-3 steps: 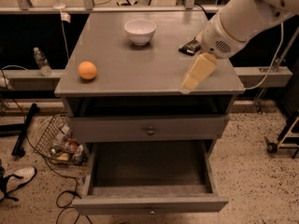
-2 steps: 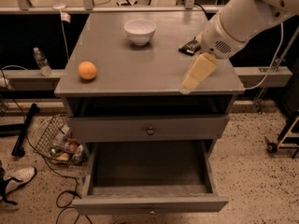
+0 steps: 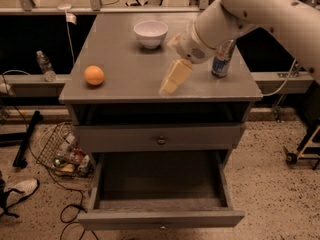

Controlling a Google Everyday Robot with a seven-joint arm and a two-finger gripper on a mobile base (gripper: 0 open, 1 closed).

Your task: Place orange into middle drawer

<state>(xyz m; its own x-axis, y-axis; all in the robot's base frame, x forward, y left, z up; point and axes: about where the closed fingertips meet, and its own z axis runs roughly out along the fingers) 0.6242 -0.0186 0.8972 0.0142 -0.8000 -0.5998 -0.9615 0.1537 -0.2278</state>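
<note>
The orange [image 3: 94, 75] sits on the left part of the grey cabinet top [image 3: 125, 84], near its left edge. My gripper [image 3: 175, 78] hangs over the middle front of the top, well to the right of the orange and apart from it, pointing down and to the left. It holds nothing that I can see. The middle drawer [image 3: 160, 218] is pulled out wide below, and its dark inside shows nothing in it.
A white bowl [image 3: 150, 32] stands at the back of the top. A drinks can [image 3: 221, 59] stands at the right, behind my arm. The upper drawer front with a round knob [image 3: 161, 140] is closed. A wire basket [image 3: 62, 151] and cables lie on the floor at left.
My gripper has moved left along the front of the cabinet top, closer to the orange. The can at the right now shows. The orange and the drawer have not moved.
</note>
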